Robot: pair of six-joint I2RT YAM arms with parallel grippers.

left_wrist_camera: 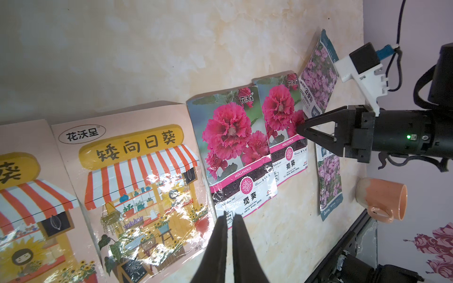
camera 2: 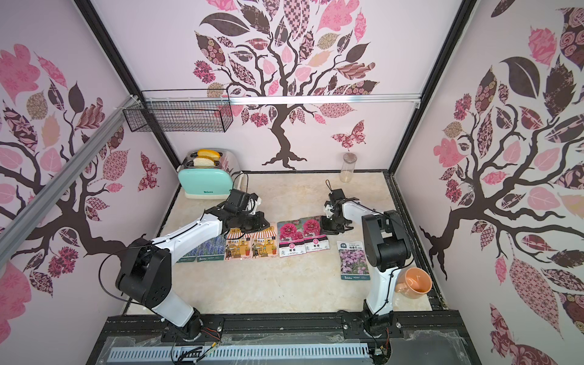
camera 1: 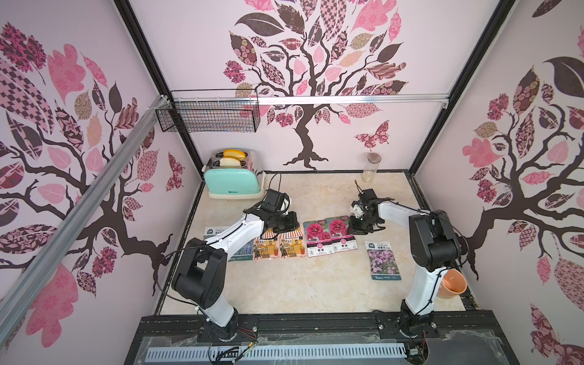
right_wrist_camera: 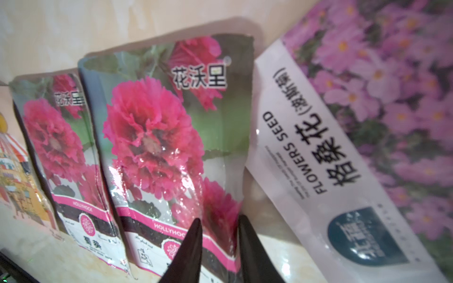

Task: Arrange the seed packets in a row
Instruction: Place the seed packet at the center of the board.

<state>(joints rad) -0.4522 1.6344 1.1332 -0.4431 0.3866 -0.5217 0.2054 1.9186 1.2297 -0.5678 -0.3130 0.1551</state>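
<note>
The seed packets lie in a row across the table. Blue lavender packets [camera 2: 210,248] are partly hidden under my left arm, then come two orange shop packets [camera 1: 268,243] and two magenta bloom packets [camera 1: 317,238], the right one [right_wrist_camera: 159,137] overlapping its twin. One lilac packet [camera 1: 384,260] lies apart at front right; another [right_wrist_camera: 367,110] sits askew by the right magenta packet. My right gripper [right_wrist_camera: 218,221] is open, its fingertips straddling that magenta packet's edge. My left gripper [left_wrist_camera: 229,215] is shut on nothing and hovers by the orange packets [left_wrist_camera: 137,186].
A mint toaster [camera 1: 232,180] stands at the back left and a clear jar [camera 1: 371,167] at the back right. An orange mug [camera 1: 452,282] lies beside the right arm's base. A wire basket [camera 1: 208,113] hangs on the back wall.
</note>
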